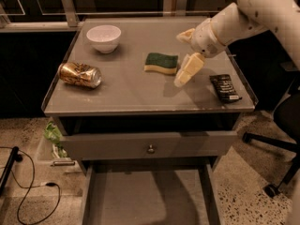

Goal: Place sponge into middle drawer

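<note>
The sponge (161, 63), dark green on top with a pale yellow layer below, lies flat near the middle of the grey cabinet top (126, 90). My gripper (185, 54) hangs just to the right of the sponge, a little above the surface. It is open and empty, with one cream finger (187, 70) pointing down toward the top and the other (185, 34) further back. The middle drawer (145, 196) is pulled out at the bottom of the view, showing a bare grey floor.
A white bowl (103, 37) stands at the back left and a dented gold can (79, 74) lies on its side at the left. A black snack bar wrapper (225, 87) lies near the right edge. The knobbed top drawer (150, 146) is slightly open. An office chair base (276, 144) stands at the right.
</note>
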{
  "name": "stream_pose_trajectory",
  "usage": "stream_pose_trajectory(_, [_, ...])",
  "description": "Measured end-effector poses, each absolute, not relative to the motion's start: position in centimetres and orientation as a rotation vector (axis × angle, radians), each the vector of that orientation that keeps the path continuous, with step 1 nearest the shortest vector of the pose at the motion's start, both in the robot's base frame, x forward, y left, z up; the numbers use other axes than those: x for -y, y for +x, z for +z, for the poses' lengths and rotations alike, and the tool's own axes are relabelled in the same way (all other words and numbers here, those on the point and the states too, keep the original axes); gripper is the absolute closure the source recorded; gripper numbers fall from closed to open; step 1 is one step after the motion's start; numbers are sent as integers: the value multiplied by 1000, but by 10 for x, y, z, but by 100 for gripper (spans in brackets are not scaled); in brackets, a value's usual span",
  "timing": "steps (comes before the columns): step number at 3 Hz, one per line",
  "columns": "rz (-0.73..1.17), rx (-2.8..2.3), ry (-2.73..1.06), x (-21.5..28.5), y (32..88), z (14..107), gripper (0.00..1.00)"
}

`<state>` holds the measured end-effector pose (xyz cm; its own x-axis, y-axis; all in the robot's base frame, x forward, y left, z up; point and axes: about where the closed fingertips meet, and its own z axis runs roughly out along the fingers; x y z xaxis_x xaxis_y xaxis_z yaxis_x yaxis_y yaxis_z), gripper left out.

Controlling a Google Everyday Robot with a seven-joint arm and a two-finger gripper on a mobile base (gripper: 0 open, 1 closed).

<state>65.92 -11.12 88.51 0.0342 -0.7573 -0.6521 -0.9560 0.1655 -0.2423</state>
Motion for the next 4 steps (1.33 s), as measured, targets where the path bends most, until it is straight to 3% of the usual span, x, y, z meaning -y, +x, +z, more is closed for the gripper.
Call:
stream_pose_trajectory(3, [470,-1846,-1580,99,710,832,0])
stream_pose_trajectory(4, [470,-1846,-1579,99,711,832,19])
